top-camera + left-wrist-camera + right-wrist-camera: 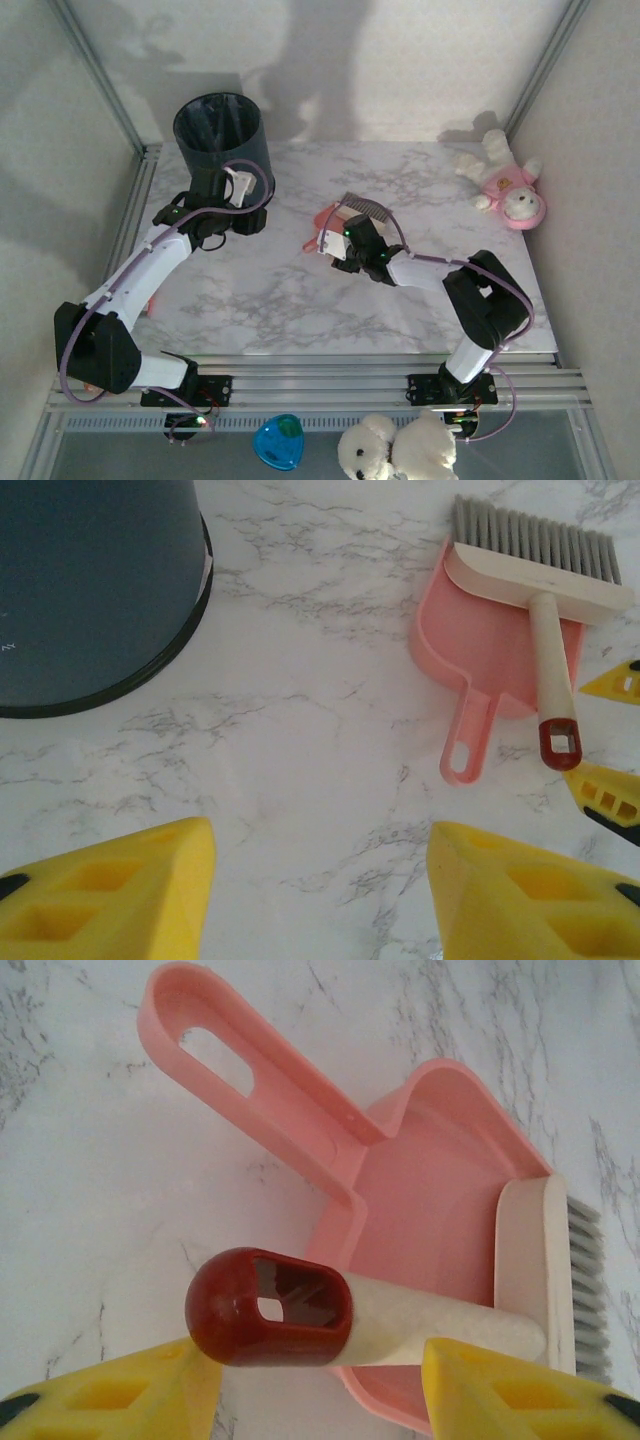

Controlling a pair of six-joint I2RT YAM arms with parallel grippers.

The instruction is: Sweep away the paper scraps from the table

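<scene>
Matls & finish
table (260, 290): smooth marble-look top; dustpan (420, 1190): smooth pink plastic; brush cap (215, 1312): glossy red; plush toy (505, 185) @ 2 o'clock: fuzzy cloth.

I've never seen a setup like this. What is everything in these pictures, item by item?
table: one, white with grey marble veining, under everything
bin: one, dark, far left corner of the table
dustpan: one, pink, middle of the table
brush: one, cream with grey bristles and red handle tip, lying in the dustpan
pink teddy: one, far right corner
white plush toy: one, below the arms' bases
blue object: one, beside the white plush toy
left gripper: one, yellow fingers, open, near the bin
right gripper: one, yellow fingers, open, astride the brush handle
</scene>
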